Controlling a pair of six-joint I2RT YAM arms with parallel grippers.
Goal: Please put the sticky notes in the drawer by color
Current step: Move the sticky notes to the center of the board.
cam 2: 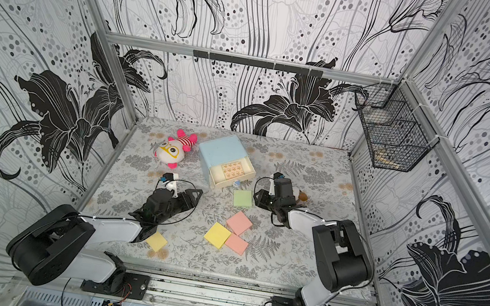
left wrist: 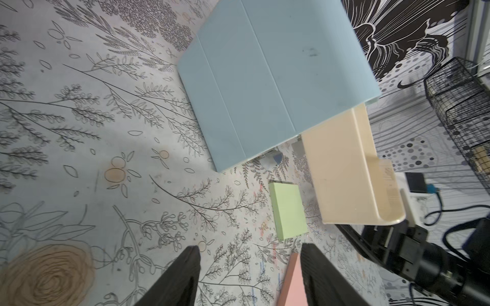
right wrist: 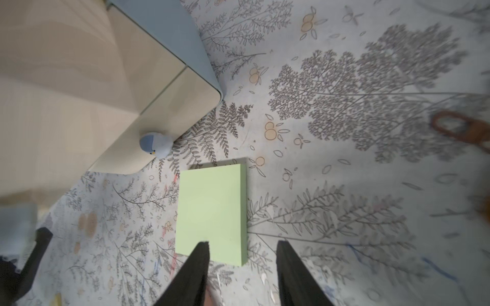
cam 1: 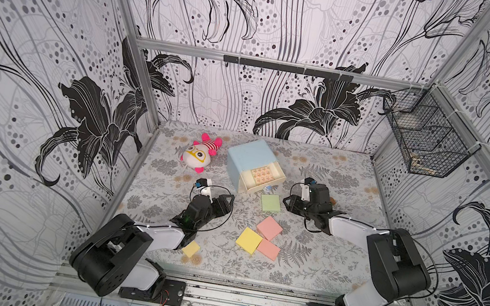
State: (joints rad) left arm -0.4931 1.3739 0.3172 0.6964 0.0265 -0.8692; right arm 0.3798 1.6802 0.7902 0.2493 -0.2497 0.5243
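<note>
while its two dark fingers (right wrist: 197, 265) are standing apart with nothing clamped between them, the right pincer (right wrist: 243, 242) is hanging low over the light green pad (right wrist: 212, 209), one fingertip showing in front of the pad's near edge in the right wrist view; whether it is touching the paper i cannot tell. that pad is lying flat on the table (cam 1: 318, 267), just in front of the pulled-out top drawer (cam 1: 266, 177) and near a round knob (right wrist: 156, 145). the left pincer (left wrist: 249, 247) is likewise gaping, gripping nothing, with bare tablecloth showing between its fingers and a strip of pink pad (left wrist: 290, 286) showing just beside one finger. in both top views it is pointing toward the pale blue chest (cam 1: 246, 155). nearer the front, the farther pink pad (cam 1: 269, 228), the nearer pink pad (cam 1: 268, 249) and a yellow pad (cam 1: 248, 239) are lying clustered together, and a second yellow pad (cam 1: 191, 249) is lying partly under the left arm. a plush toy (cam 1: 199, 154) is lying beside the chest, and a wire basket (cam 1: 424, 136) is hanging on the wall
</note>
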